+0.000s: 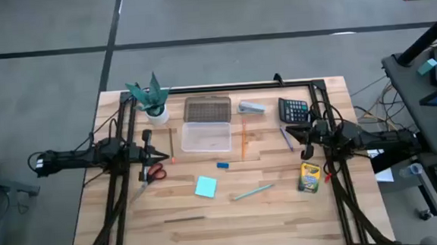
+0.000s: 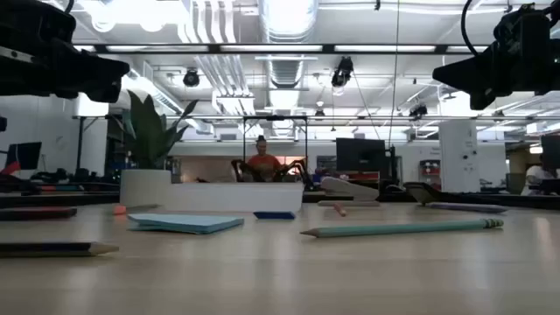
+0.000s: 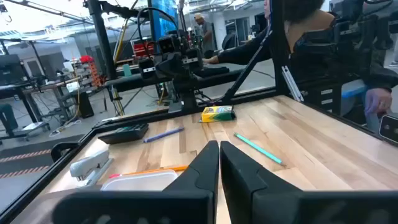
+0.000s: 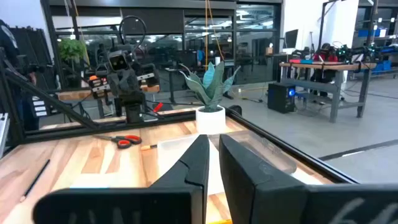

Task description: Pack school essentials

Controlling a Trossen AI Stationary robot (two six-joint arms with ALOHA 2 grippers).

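The school essentials lie loose on the wooden table: red-handled scissors (image 1: 155, 173), a light-blue notepad (image 1: 206, 186), a small blue eraser (image 1: 223, 165), a teal pencil (image 1: 253, 191), an orange pencil (image 1: 244, 140), a blue pen (image 1: 286, 139), a grey pencil (image 1: 183, 220) and a yellow-green crayon box (image 1: 309, 178). A clear pencil case (image 1: 206, 136) lies open at the far middle, its lid (image 1: 207, 108) folded back. My left gripper (image 1: 163, 155) hovers shut above the table's left side, near the scissors. My right gripper (image 1: 289, 131) hovers shut at the right, over the blue pen.
A potted plant (image 1: 153, 104) stands at the far left. A grey stapler (image 1: 252, 107) and a black calculator (image 1: 294, 110) lie along the far edge. Black frame rails (image 1: 116, 182) run down both sides. A person sits in the room beyond the table (image 2: 261, 162).
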